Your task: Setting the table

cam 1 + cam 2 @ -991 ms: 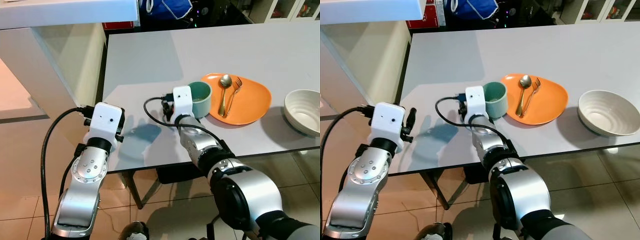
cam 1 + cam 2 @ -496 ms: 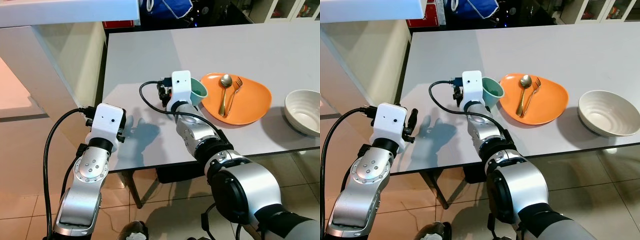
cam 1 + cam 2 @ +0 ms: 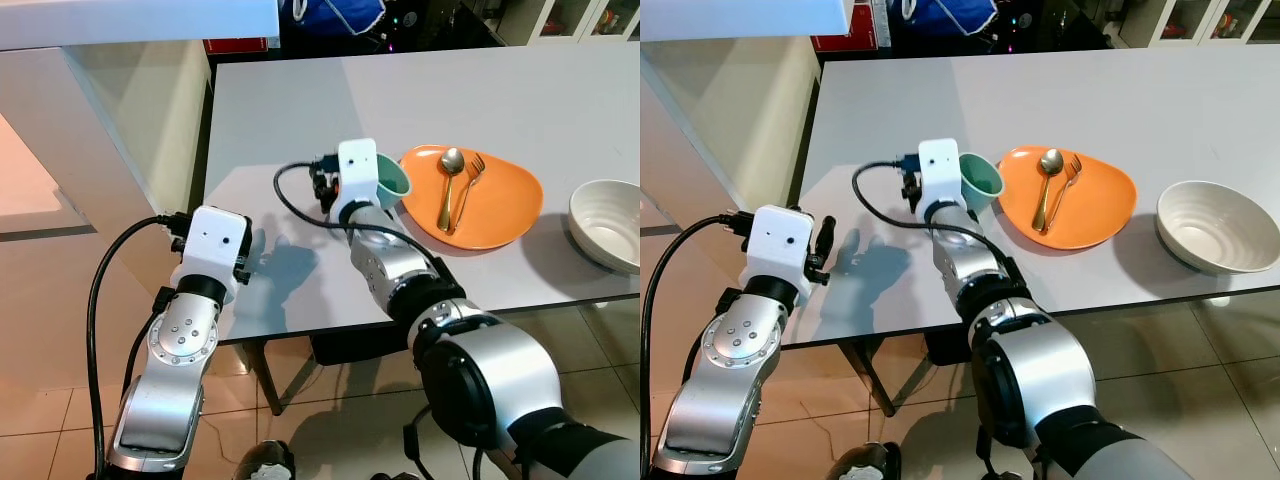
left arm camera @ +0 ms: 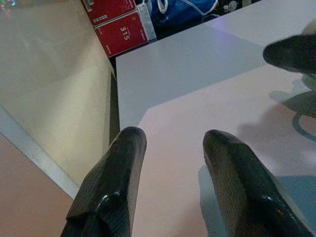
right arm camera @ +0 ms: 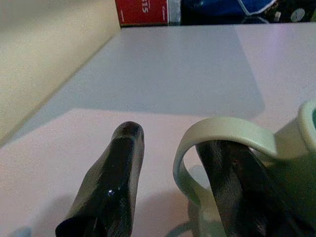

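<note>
While the right gripper [image 5: 170, 163] reaches over the grey table [image 3: 300, 110], it carries a green mug [image 3: 391, 180] tilted, just beside the near-left rim of the orange plate [image 3: 500, 205]. Wrist view: one black finger [image 5: 232, 173] passes through the mug's handle loop [image 5: 217, 129], the other finger [image 5: 116, 168] outside it; the handle sits between them, but the pincer is open, not closed on the handle. On the plate lie a gold spoon [image 3: 449, 185] and gold fork [image 3: 470, 185], side by side, touching or nearly so. A white ribbed bowl [image 3: 605, 222] stands on the table to the right of the plate, apart from it. Left gripper [image 4: 170, 143] hovers at the table's near-left corner, well left of the plate, fingers spread and released, nothing between them. Red boxes [image 4: 116, 22] sit beyond the table's far edge.
</note>
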Available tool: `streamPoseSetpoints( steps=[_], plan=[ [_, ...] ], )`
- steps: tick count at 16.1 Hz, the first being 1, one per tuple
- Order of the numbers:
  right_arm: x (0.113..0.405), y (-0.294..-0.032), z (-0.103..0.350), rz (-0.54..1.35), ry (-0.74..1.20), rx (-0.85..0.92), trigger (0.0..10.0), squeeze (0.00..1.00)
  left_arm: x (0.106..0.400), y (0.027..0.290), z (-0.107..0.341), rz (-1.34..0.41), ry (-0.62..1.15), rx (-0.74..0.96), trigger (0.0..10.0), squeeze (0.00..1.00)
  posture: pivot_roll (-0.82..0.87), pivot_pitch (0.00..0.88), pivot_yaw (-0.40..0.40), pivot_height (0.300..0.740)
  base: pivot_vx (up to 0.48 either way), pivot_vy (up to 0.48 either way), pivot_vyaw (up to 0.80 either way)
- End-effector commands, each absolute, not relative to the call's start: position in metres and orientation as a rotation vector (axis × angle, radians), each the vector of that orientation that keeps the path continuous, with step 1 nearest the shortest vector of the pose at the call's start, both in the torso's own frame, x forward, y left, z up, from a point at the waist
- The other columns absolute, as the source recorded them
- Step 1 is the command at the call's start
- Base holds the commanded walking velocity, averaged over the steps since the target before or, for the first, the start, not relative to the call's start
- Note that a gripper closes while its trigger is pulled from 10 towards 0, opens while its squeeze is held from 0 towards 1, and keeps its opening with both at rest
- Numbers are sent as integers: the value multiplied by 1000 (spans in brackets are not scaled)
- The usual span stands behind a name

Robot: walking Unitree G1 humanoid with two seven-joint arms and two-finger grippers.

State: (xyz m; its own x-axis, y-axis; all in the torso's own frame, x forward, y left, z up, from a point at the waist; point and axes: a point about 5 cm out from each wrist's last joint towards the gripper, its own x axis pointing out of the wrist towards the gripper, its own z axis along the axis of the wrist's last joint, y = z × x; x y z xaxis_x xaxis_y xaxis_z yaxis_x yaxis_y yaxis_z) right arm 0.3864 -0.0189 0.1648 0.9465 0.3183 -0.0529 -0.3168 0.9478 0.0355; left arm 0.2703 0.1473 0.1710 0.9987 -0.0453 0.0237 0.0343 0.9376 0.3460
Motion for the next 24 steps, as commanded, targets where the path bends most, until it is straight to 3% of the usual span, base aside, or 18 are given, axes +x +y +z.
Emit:
streamPoseSetpoints(
  steps=[1, 6, 13, 19, 24],
  plan=[
    [379, -8, 152, 359, 105, 20, 10000, 0, 270, 146, 170, -38, -34, 365, 10000, 0, 320, 154, 13, 740, 0, 0, 0],
    [365, -7, 121, 377, 203, -36, 10000, 0, 264, 153, 171, -23, -26, 386, 10000, 0, 353, 174, 21, 740, 0, 0, 0],
    [361, -3, 116, 387, 211, -35, 10000, 0, 261, 160, 171, -9, -19, 404, 10000, 0, 376, 171, 20, 740, 0, 0, 0],
    [369, -3, 140, 370, 67, -59, 10000, 0, 264, 155, 173, -29, -31, 412, 10000, 0, 357, 148, 21, 740, 0, 0, 0],
    [370, -6, 139, 362, 81, -50, 10000, 0, 268, 151, 173, -44, -38, 405, 10000, 0, 348, 145, 23, 740, 0, 0, 0]
  ],
)
